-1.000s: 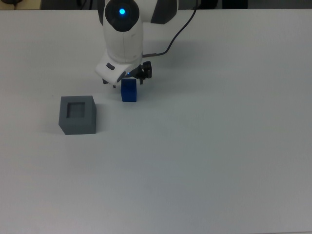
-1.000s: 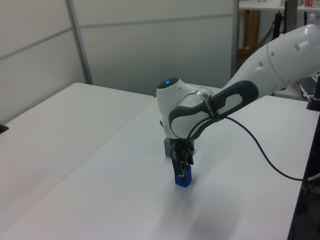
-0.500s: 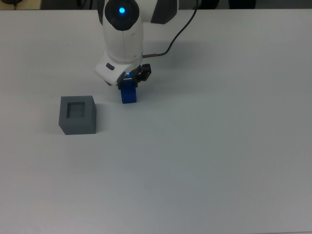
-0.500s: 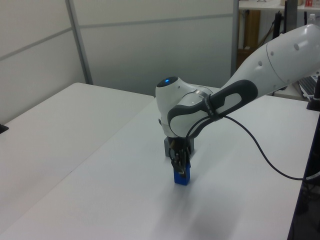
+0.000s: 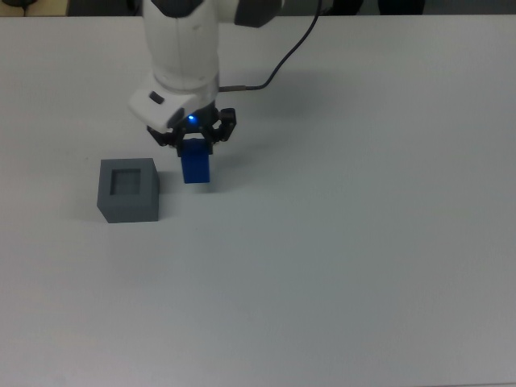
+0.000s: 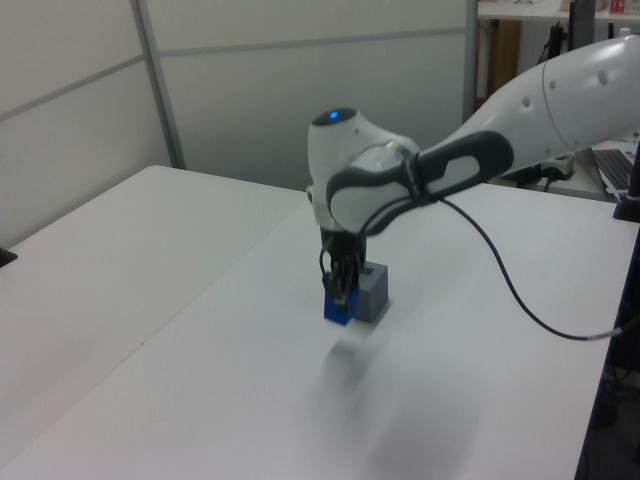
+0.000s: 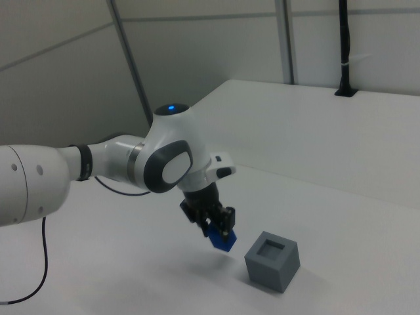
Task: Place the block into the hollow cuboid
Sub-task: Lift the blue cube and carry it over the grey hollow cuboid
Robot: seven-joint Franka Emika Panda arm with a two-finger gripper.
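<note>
In the top view, the cuboid (image 5: pixel 128 189) is seen left of centre on the table (image 5: pixel 363 266), its recess facing up and unobstructed. Just beside it, toward the frame's centre, the block (image 5: pixel 196 165) is held clear of the table, as the right view shows. It is clamped between the closed fingers of the gripper (image 5: pixel 194 142), tilted, presumably for carrying over the recess.
</note>
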